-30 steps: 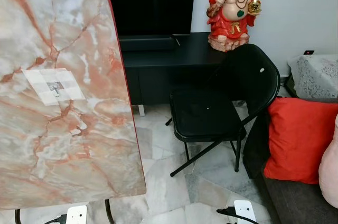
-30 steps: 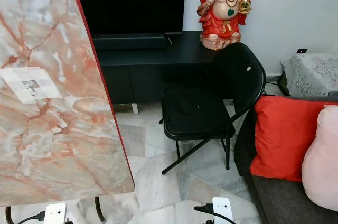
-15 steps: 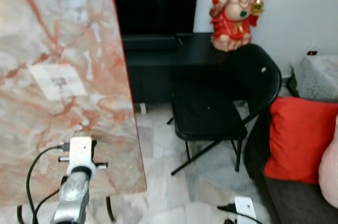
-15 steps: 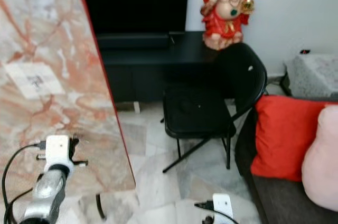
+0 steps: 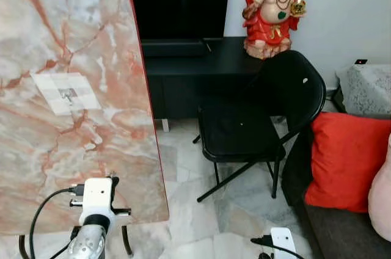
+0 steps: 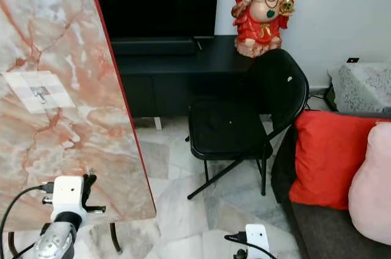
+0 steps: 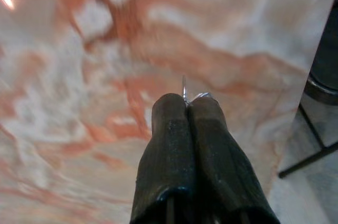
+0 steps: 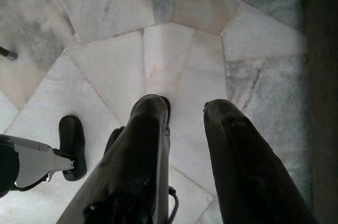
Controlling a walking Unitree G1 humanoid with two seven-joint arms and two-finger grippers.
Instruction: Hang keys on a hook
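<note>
A small metal hook (image 5: 67, 94) sits on a clear square pad stuck to the upright marble-patterned board (image 5: 91, 45) at my left. My left arm (image 5: 96, 201) is raised in front of the board's lower part, well below the hook. In the left wrist view my left gripper (image 7: 186, 101) is shut, and a thin metal key ring (image 7: 185, 85) pokes out between its tips, close to the board's face. The rest of the keys is hidden by the fingers. My right gripper (image 8: 185, 106) hangs open over the floor tiles.
A black folding chair (image 5: 256, 124) stands right of the board, before a black TV console (image 5: 195, 63) with a red figurine (image 5: 272, 8). A red cushion (image 5: 345, 161) lies on a dark sofa at far right. The board's metal legs (image 5: 125, 240) reach the marble floor.
My left arm has risen into view in front of the board since one second ago, then dropped slightly in the last half second. The right arm stays hanging.
</note>
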